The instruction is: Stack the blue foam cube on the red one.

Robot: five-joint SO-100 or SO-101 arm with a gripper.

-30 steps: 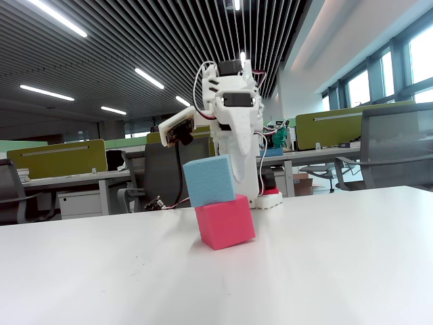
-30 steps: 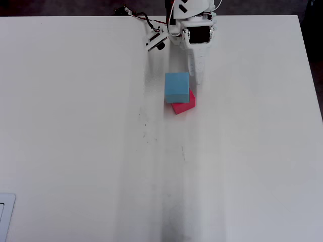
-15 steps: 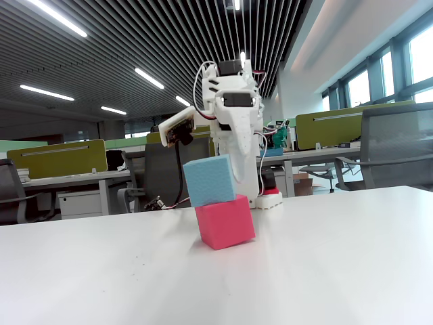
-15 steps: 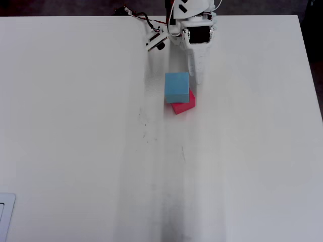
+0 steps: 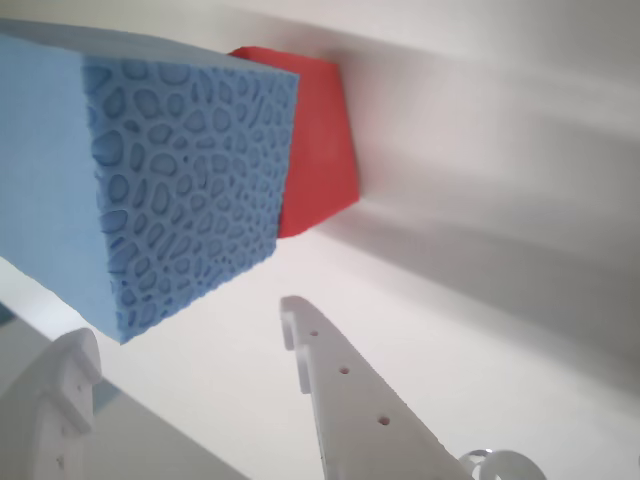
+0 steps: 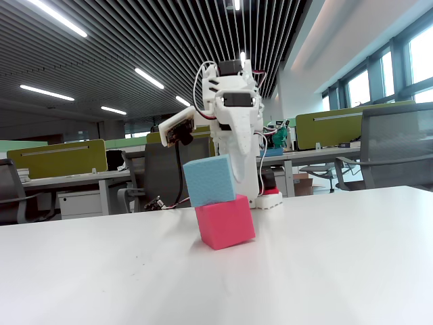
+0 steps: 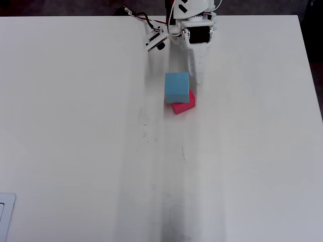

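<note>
The blue foam cube (image 6: 210,179) rests on top of the red one (image 6: 225,221), shifted a little to the left in the fixed view and slightly tilted. From overhead, the blue foam cube (image 7: 176,85) covers most of the red one (image 7: 184,103). My gripper (image 6: 245,189) hangs fingers-down just behind the stack, close to the arm's base. The gripper (image 5: 185,335) is open in the wrist view, with nothing between its white fingers; the blue foam cube (image 5: 150,190) and the red one (image 5: 315,140) lie just ahead of the tips. Overhead, the gripper (image 7: 193,75) sits beside the blue cube's far right corner.
The white table (image 7: 101,151) spreads wide around the stack. The arm's base (image 7: 194,15) stands at the table's far edge, with cables (image 7: 136,15) beside it. Office desks and chairs (image 6: 399,149) lie beyond the table.
</note>
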